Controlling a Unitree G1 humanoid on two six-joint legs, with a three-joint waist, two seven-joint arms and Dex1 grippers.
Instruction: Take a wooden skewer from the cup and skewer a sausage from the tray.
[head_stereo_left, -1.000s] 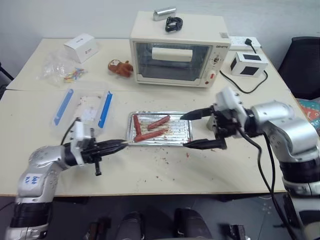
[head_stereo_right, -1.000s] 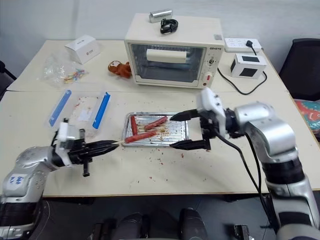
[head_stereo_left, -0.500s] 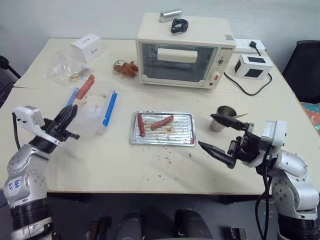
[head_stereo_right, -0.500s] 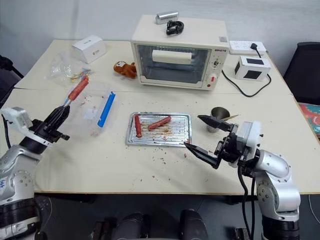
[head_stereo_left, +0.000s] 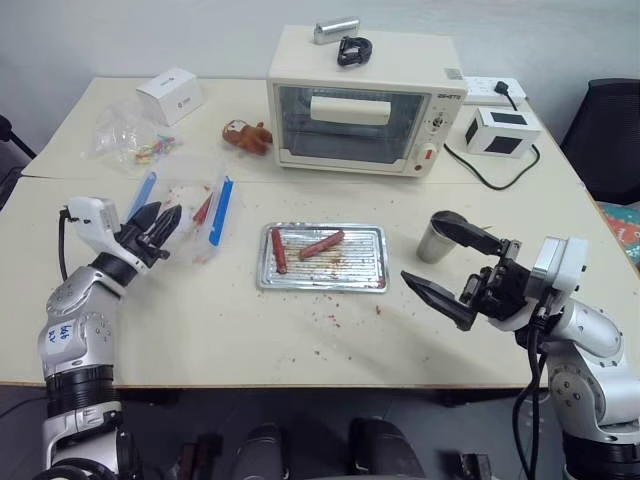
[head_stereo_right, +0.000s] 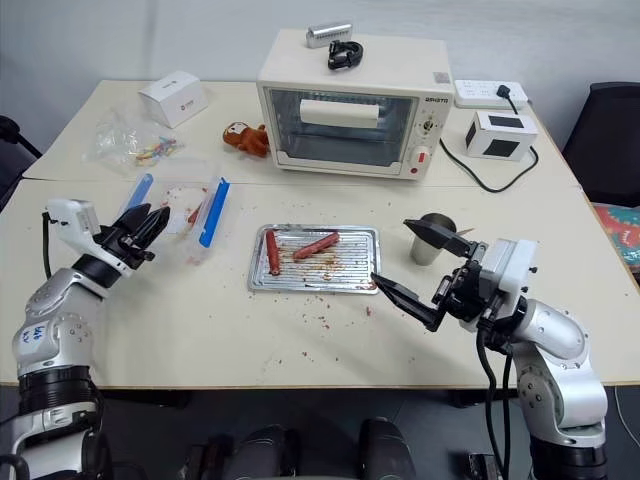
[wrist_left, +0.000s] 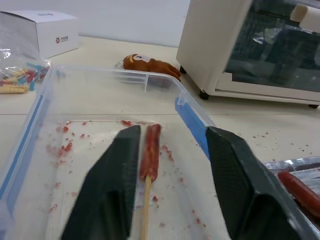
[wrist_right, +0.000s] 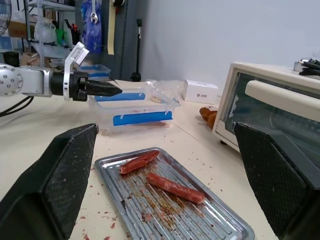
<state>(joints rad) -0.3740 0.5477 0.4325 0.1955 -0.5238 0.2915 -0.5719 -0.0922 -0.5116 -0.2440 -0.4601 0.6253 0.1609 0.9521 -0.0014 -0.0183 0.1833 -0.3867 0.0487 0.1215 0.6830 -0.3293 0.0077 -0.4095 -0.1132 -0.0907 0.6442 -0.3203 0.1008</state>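
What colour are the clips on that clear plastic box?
Blue clips, best seen in the left wrist view.

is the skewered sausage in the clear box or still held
In the box. The sausage on its wooden skewer lies on the floor of the clear plastic box, between the open fingers of the left end effector, touched by neither.

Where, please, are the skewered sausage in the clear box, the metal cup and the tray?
skewered sausage (wrist_left: 150, 152): left wrist view, middle of the sausage.
metal cup (head_stereo_left: 433, 243): left eye view, its side wall.
tray (head_stereo_left: 322, 284): left eye view, near rim.
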